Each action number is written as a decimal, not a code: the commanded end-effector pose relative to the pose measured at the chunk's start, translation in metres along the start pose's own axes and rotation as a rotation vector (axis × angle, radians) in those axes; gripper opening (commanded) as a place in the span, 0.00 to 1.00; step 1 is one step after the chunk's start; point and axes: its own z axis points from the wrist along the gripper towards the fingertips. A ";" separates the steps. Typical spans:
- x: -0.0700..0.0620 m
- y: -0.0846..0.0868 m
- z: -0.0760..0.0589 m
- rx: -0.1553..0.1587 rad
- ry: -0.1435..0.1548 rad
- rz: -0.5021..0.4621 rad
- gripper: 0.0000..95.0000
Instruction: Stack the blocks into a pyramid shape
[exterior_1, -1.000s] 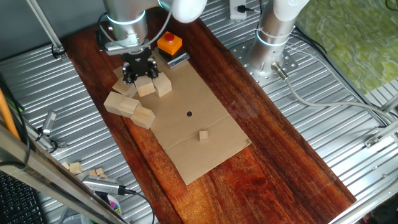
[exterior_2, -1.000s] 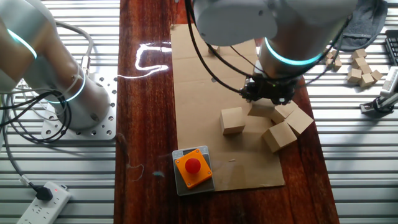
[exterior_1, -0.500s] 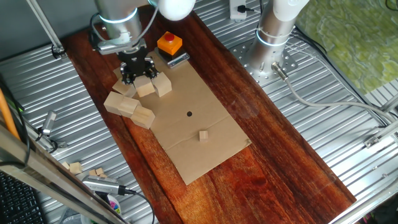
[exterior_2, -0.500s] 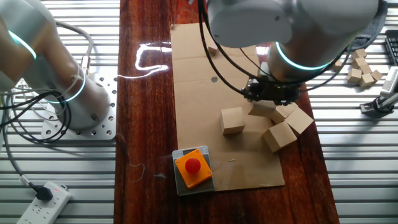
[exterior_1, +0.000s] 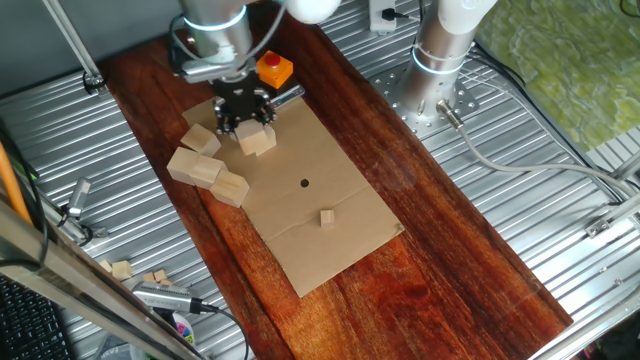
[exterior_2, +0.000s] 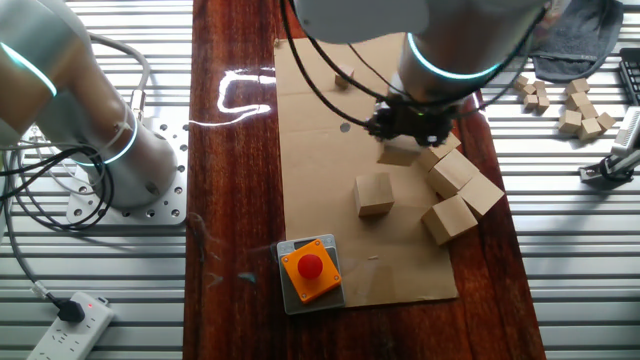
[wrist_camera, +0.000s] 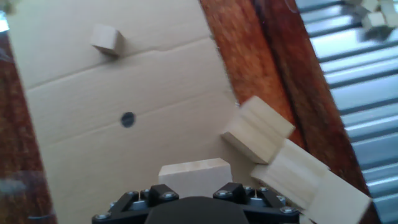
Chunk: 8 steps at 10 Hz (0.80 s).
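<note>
My gripper (exterior_2: 408, 128) is shut on a pale wooden block (exterior_2: 400, 153), held just above the cardboard. In the hand view that block (wrist_camera: 194, 172) fills the lower middle, right in front of the gripper body. Another block (exterior_2: 374, 193) lies alone close to it, toward the orange button. Four more blocks (exterior_2: 450, 172) (exterior_2: 483, 191) (exterior_2: 447, 219) cluster at the cardboard's edge; the hand view shows three of them at the right (wrist_camera: 258, 127). In one fixed view the gripper (exterior_1: 243, 110) stands over a block (exterior_1: 258, 138), right of the cluster (exterior_1: 196, 167).
The cardboard sheet (exterior_1: 320, 250) lies on a dark wooden table (exterior_1: 450, 250). On it are a tiny wooden cube (exterior_1: 327, 217), a black dot (exterior_1: 304, 183) and an orange block with a red button (exterior_1: 273, 68). Small spare blocks (exterior_2: 585, 115) lie on the metal surface.
The gripper has moved away from the block cluster toward the cardboard's middle, carrying one block with it. The other blocks have stayed put.
</note>
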 end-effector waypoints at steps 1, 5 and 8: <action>0.001 0.012 0.005 -0.028 -0.046 -0.006 0.00; 0.005 0.041 0.017 -0.006 -0.054 -0.005 0.00; 0.006 0.047 0.025 0.036 -0.060 -0.106 0.00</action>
